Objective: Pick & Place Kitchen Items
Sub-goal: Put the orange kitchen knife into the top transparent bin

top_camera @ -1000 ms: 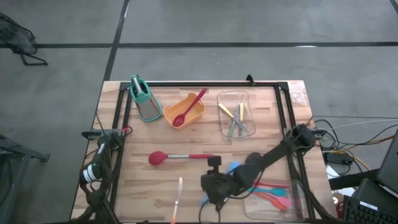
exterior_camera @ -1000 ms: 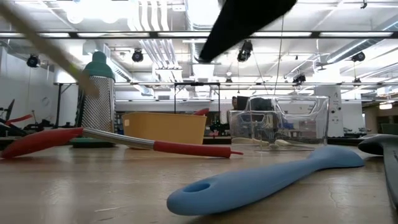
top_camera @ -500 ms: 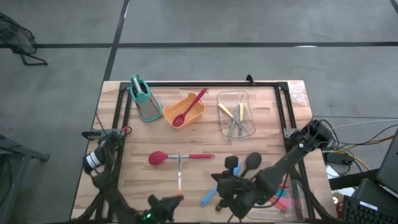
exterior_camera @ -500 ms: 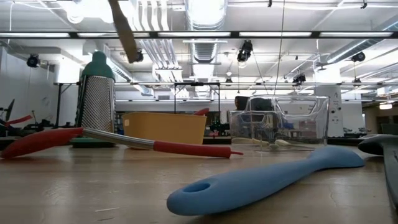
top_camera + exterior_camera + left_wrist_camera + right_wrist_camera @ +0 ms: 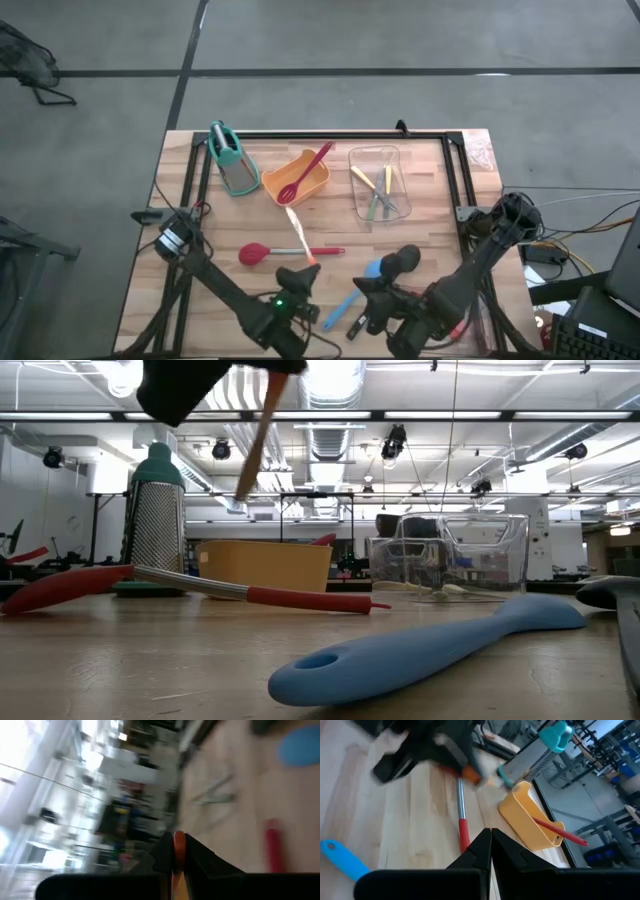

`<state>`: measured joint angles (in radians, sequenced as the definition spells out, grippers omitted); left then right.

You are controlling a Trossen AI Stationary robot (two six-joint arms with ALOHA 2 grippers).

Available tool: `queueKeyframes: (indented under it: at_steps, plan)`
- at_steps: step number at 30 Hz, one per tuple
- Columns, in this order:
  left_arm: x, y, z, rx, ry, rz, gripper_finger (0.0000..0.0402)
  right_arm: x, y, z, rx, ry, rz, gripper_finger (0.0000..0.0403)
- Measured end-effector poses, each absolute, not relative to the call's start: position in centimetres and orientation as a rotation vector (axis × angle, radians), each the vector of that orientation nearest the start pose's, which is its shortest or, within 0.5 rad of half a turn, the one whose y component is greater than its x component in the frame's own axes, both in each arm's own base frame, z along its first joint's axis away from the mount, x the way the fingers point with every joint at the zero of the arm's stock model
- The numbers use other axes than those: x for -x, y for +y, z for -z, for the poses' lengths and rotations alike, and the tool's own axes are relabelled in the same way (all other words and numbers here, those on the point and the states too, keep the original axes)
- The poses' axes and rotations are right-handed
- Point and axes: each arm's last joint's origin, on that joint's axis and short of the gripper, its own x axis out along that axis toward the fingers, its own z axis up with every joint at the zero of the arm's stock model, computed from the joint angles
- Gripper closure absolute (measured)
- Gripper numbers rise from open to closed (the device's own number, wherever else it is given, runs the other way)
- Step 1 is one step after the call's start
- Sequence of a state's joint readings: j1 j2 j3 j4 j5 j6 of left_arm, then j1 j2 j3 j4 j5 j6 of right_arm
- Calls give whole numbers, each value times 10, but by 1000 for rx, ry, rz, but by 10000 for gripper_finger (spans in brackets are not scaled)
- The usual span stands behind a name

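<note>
My left gripper (image 5: 306, 268) is over the table's middle, near the front, shut on a slim orange-and-pale utensil (image 5: 298, 235). The utensil's free end points at the orange tub (image 5: 318, 182). My right gripper (image 5: 362, 305) hovers shut and empty above the far end of a blue spatula (image 5: 350, 296), which lies flat on the wood. A black ladle (image 5: 402, 262) lies just right of it. A red-headed utensil (image 5: 258, 254) with a steel and red handle lies flat, left of centre. My left gripper pinches the utensil's orange end (image 5: 178, 851) between its two fingers. The fingers come nearly level from the table's near side and lie along the utensil. It sticks out past the fingertips toward the far edge, sloping slightly down, lifted clear of the table (image 5: 252, 445).
A red spoon (image 5: 308, 170) leans in the orange tub. A teal-handled grater (image 5: 232, 156) stands at the far left. A clear tray (image 5: 378, 185) holds yellow and green pieces. Another clear tray (image 5: 470, 312) at the near right holds pink and teal utensils. Black rails frame the table.
My left gripper has swung from the near edge toward the table's middle and far side, rising and carrying the slim utensil, which now points at the orange tub. My right gripper has drawn back toward the near right and risen, uncovering the black ladle and blue spatula.
</note>
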<state>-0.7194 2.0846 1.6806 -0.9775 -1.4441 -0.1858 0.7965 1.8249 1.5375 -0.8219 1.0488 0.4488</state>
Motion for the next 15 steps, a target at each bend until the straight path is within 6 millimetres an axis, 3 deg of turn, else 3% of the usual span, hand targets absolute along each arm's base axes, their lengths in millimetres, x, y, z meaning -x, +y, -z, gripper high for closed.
queueKeyframes:
  at_steps: [4, 8, 10, 15]
  plan:
    - [-344, -269, -222, -948, 608, -469, 377, -273, 255, -277, 444, 576, 344, 394]
    - [-359, -301, -235, -821, 491, -15, 377, -273, 256, -276, 443, 575, 341, 394]
    - [-361, -313, -245, -804, 373, 127, 377, -273, 256, -276, 443, 576, 342, 394]
    - [-363, -314, -252, -967, 315, 77, 377, -271, 258, -276, 448, 575, 337, 394]
